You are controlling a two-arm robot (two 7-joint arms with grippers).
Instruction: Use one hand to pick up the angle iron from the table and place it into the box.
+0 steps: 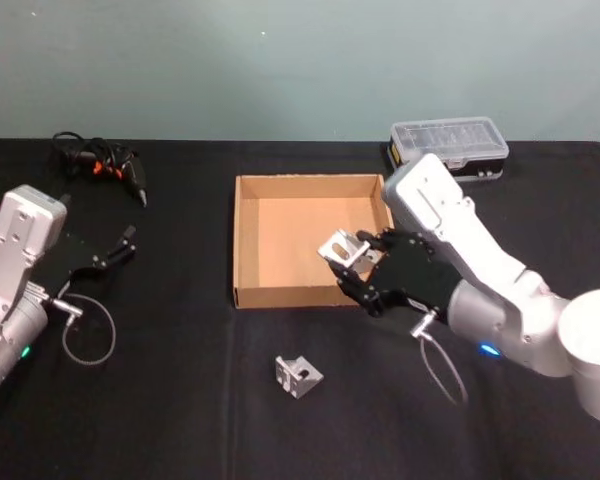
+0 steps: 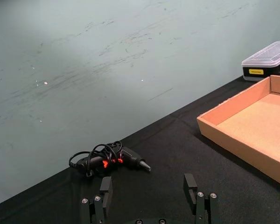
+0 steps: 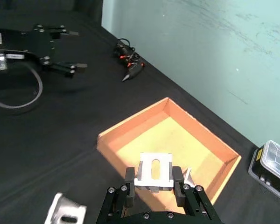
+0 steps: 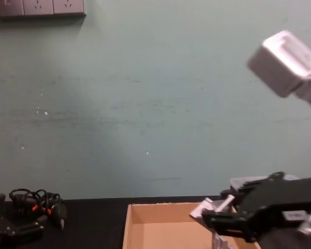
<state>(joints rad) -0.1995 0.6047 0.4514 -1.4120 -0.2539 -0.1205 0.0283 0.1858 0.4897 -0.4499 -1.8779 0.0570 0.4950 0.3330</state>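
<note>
Black matte tabletop (image 1: 180,400): placing step in hand.
Held in the black jointed-finger right gripper (image 1: 352,266), silver metal angle iron (image 1: 343,248) hung over shallow tan cardboard box (image 1: 245,240), near-right corner; lowering and release judged next. Idle left gripper (image 1: 115,250) stood wide at table's left.

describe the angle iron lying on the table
Find the tan cardboard box. On the black table before its near wall lies a silver angle iron. A second angle iron is held by the right gripper above the box; this one lies free.
</note>
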